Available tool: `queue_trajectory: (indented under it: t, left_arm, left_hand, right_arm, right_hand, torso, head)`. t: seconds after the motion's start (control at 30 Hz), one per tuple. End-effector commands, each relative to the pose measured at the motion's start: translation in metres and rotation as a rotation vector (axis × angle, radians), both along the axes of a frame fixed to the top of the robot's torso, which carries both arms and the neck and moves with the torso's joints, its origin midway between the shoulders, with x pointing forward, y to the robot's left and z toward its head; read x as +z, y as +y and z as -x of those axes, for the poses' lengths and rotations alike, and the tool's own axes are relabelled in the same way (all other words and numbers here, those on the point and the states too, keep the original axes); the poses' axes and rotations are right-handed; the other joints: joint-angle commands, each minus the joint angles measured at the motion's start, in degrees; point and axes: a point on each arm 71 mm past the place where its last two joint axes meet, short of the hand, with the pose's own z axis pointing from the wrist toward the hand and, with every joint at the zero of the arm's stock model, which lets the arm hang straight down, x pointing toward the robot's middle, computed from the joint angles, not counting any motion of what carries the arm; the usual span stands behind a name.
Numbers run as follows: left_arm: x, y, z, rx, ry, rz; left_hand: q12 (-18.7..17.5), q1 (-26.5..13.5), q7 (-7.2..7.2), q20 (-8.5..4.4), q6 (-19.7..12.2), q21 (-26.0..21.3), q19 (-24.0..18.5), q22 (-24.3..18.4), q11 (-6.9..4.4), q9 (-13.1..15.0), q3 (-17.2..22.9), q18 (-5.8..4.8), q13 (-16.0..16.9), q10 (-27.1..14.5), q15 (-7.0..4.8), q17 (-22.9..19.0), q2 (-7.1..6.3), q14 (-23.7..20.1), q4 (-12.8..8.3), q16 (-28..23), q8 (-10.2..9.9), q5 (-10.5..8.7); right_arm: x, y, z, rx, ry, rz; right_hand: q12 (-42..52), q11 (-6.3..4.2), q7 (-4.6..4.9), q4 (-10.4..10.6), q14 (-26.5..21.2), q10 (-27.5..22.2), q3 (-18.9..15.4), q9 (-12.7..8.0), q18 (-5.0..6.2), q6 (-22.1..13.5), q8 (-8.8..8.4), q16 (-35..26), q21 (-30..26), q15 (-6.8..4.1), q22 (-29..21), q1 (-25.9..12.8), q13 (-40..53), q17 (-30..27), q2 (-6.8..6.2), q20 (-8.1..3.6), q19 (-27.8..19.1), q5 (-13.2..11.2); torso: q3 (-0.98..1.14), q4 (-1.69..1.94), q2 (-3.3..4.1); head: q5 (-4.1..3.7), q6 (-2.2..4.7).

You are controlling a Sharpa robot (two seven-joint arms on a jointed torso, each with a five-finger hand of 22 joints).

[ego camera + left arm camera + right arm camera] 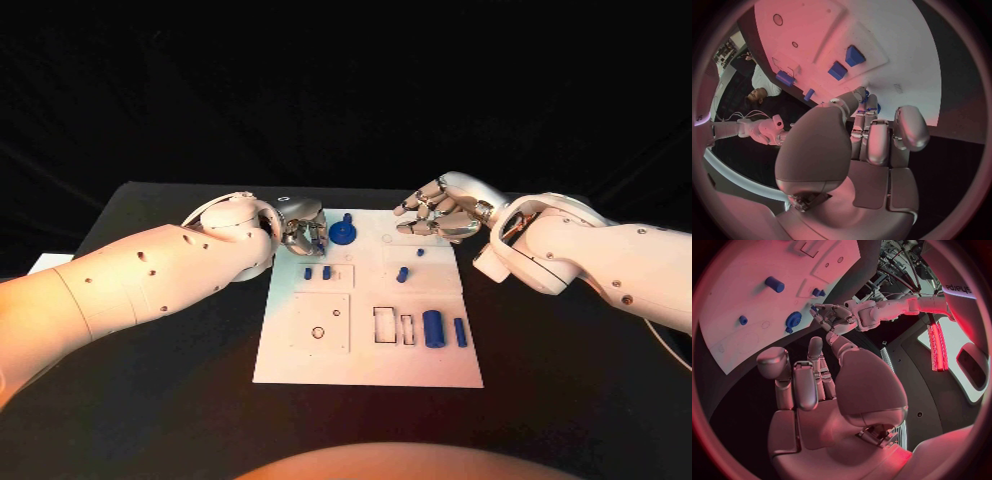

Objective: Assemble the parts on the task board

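Black table (173,400) — left hand (300,235) hides board corner.

You are looking at a robotics lab or test cell: a black worktop (173,400) stands before a black backdrop (346,80), and a white task board (368,350) with outlined slots lies just below the fingers (303,236) of the left hand. Past the fingers (814,351) of the right hand you can see hanging cables (898,255) and a red-lit equipment panel (937,347), fittings of a lab rather than a home.
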Motion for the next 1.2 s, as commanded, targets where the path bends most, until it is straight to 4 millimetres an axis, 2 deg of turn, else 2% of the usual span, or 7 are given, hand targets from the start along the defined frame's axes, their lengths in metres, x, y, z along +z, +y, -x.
queue_trajectory:
  t: [0.03,0.63,0.87,1.2]
  left_arm:
    - [-0.0026,-0.0023,0.0019,-0.015,0.033,-0.014]
    - [-0.0049,-0.0053,0.0024,-0.022,0.045,-0.021]
    - [-0.0064,-0.0062,0.0025,-0.020,0.048,-0.025]
    - [-0.0090,-0.0043,0.0011,-0.004,0.061,-0.045]
  left_hand:
    - [-0.3,-0.5,0.23,0.18,0.2,0.1,0.0,0.0,0.17,0.1,0.3,-1.04,0.1,0.2,0.12,0.0,-0.02,1.7,0.0,0.1,-0.3,-0.10]
    - [-0.4,-0.6,0.20,0.18,0.2,0.3,0.0,0.3,0.15,0.0,0.3,-1.09,0.1,0.3,0.11,-0.1,-0.06,1.7,-0.1,0.1,-0.3,-0.14]
    - [-0.5,-0.6,0.20,0.19,0.2,0.5,0.0,0.4,0.15,0.0,0.4,-1.11,0.1,0.3,0.11,0.0,-0.07,1.7,-0.1,0.1,-0.4,-0.15]
    - [-2.9,-2.1,1.11,0.70,-2.0,0.1,-0.4,0.4,1.15,-0.7,0.5,-1.08,-0.3,-1.9,0.87,-1.0,-0.88,1.4,-0.1,-0.2,-2.4,-0.31]
  right_arm:
    - [-0.0002,0.0014,0.0007,0.014,0.000,0.000]
    - [-0.0003,0.0020,0.0007,0.016,0.000,0.000]
    - [-0.0005,0.0025,0.0006,0.018,0.003,0.000]
    - [-0.0007,0.0020,0.0007,0.017,0.005,0.002]
  right_hand:
    - [-0.2,0.05,0.16,0.2,2.0,-0.4,0.3,-0.1,0.87,-0.3,0.33,-0.3,-0.3,-0.25,-0.1,0.2,0.1,-0.1,0.20,-0.04,-0.4,0.3]
    - [-0.2,0.05,0.16,0.2,2.0,-0.4,0.3,-0.1,0.87,-0.3,0.33,-0.3,-0.3,-0.25,-0.1,0.2,0.1,-0.1,0.20,-0.04,-0.4,0.3]
    - [-0.2,0.05,0.16,0.2,2.0,-0.4,0.3,-0.1,0.87,-0.3,0.33,-0.3,-0.3,-0.25,-0.1,0.2,0.1,-0.1,0.20,-0.04,-0.4,0.3]
    - [-0.4,0.06,0.17,0.2,2.0,-0.5,0.3,-0.1,0.87,-0.3,0.36,-0.3,-0.3,-0.24,-0.1,0.3,-0.2,-0.1,0.20,-0.04,-0.4,0.4]
  torso:
    - [-0.01,-0.07,0.02]
    - [-0.03,0.01,0.02]
    - [-0.03,-0.06,0.03]
    - [0.01,-0.03,0.01]
  head:
    - [0.04,-0.05]
    - [-0.04,-0.26]
    - [-0.03,-0.23]
    - [-0.15,-0.41]
